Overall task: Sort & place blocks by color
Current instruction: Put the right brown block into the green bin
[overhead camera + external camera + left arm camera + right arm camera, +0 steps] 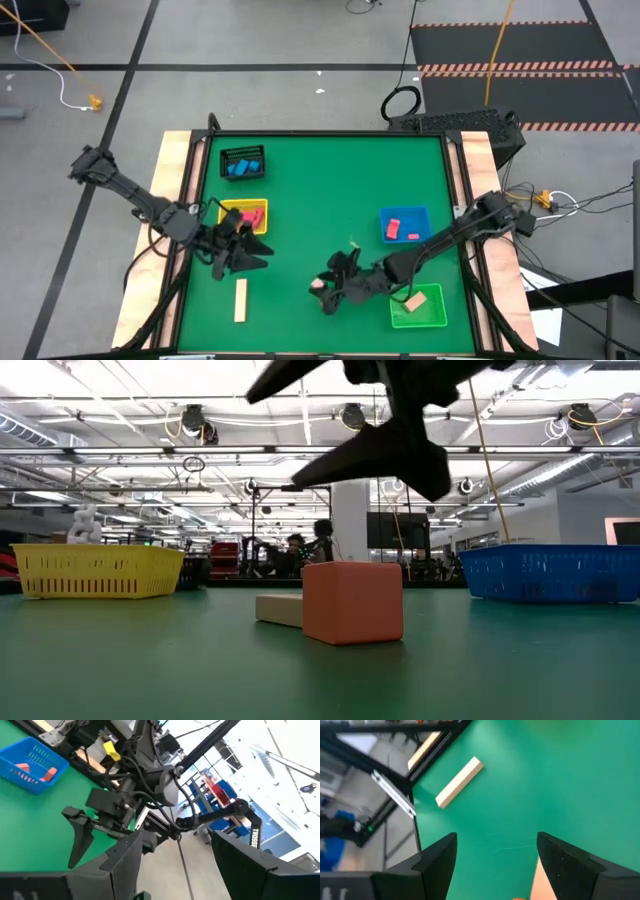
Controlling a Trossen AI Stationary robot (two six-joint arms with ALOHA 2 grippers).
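Left of centre in the high view, the left gripper [250,252] hangs just below the yellow tray [256,208], which holds a red block [246,216]; its fingers stand partly apart with nothing between them. Above it, the black wire basket [243,153] holds blue blocks [241,167]. A pale tan bar [240,300] lies on the green table [320,190] at lower left. At lower centre, the right gripper [327,292] hovers with its fingers spread wide over a pink cube [318,285], not gripping it. To the right, the blue tray [405,212] holds two red blocks [393,226]. At lower right, the green tray [432,318] holds a tan block [414,300].
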